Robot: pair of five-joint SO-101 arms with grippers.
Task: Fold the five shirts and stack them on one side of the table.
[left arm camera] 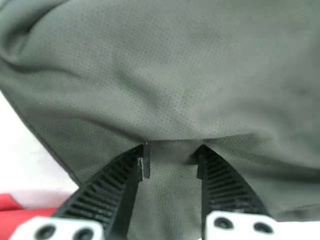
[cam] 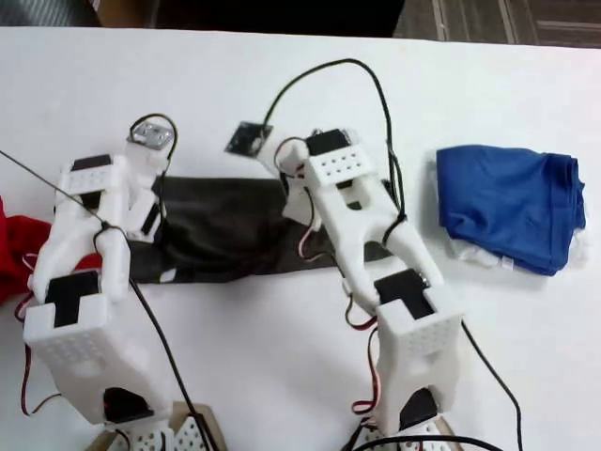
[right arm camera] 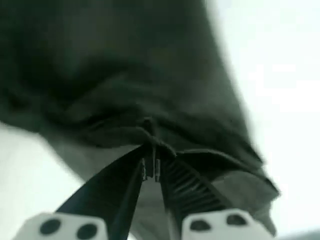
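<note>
Two white SO-101 arms work over a white table [cam: 282, 85] in the high view, the left arm [cam: 84, 235] and the right arm [cam: 362, 221] both bent down onto a dark grey shirt [cam: 230, 225]. That shirt lies folded into a long band across the middle of the table, one arm at each end of it. A folded blue shirt [cam: 512, 207] lies well apart on the right-hand side of the table, with a strip of white cloth showing along its near edge. A red shirt [cam: 14, 249] lies bunched at the left edge, beside the left arm.

From the left wrist, the left gripper [left arm camera: 172, 160] rests its black ribbed fingers [left arm camera: 122, 172] on the dark grey mesh fabric. The jaws stand apart, with flat cloth between them and nothing clamped. A sliver of the red shirt and bare table show to one side.

From the right wrist, the right gripper [right arm camera: 151, 167] has its jaws pressed together, pinching a bunched fold of the dark grey shirt at the tips. The fabric wrinkles around the pinch, and the white table shows on either side.
</note>
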